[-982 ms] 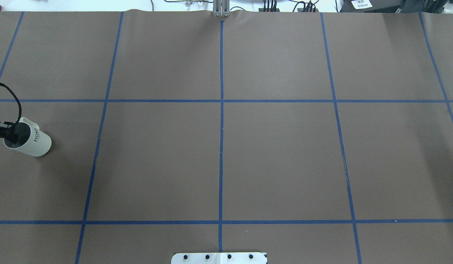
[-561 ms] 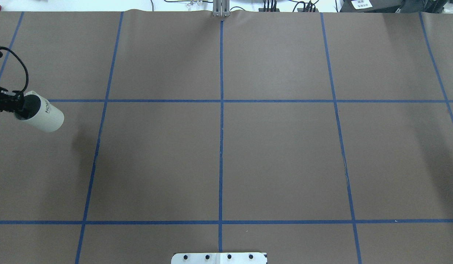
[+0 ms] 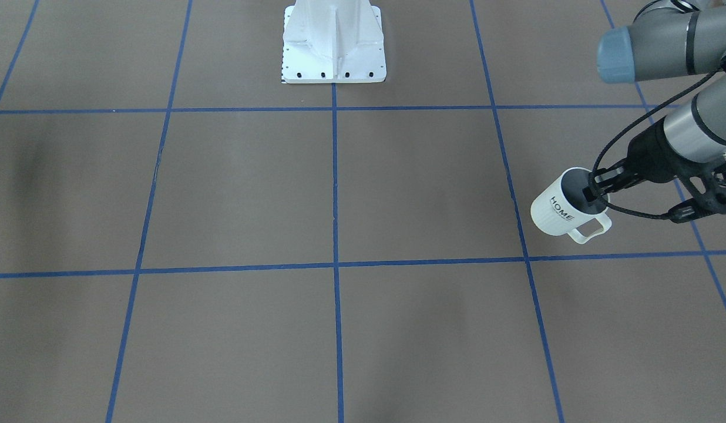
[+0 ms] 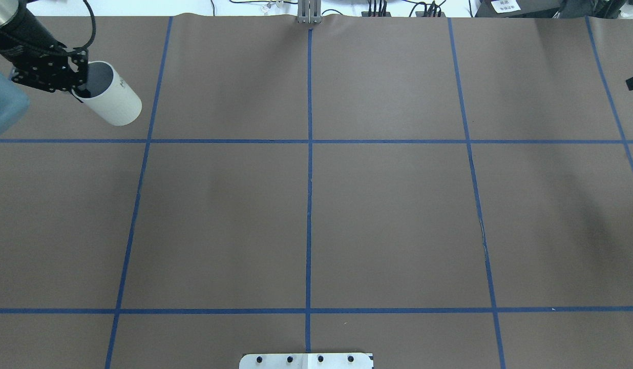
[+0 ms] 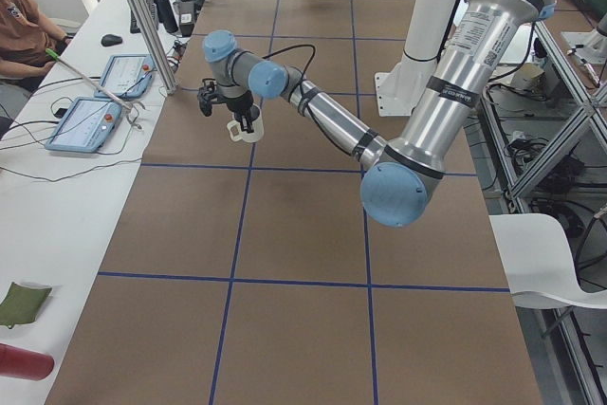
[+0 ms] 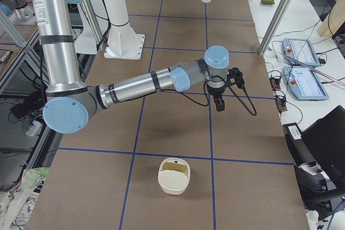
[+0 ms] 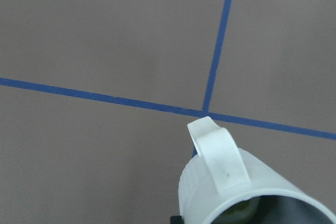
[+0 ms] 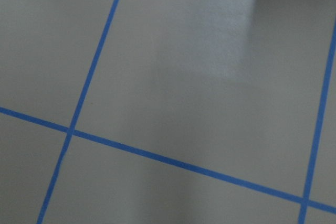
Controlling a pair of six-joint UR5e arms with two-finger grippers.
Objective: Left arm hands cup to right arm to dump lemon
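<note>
So, my left tool (image 3: 593, 194) is clamped on the cup (image 3: 560, 214) by its rim, holding it tilted above the worktop (image 3: 339, 194), lemon (image 7: 237, 212) inside. Handover and dump remain. The right tool (image 6: 219, 103) is well apart, and I cannot tell its state.

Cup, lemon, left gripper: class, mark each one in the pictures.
cup (image 3: 560, 210): front-facing view, its side by the word HOME.
lemon (image 7: 239, 213): left wrist view, yellow-green sliver inside the cup's mouth.
left gripper (image 3: 592, 192): front-facing view, between its fingertips at the rim.
</note>
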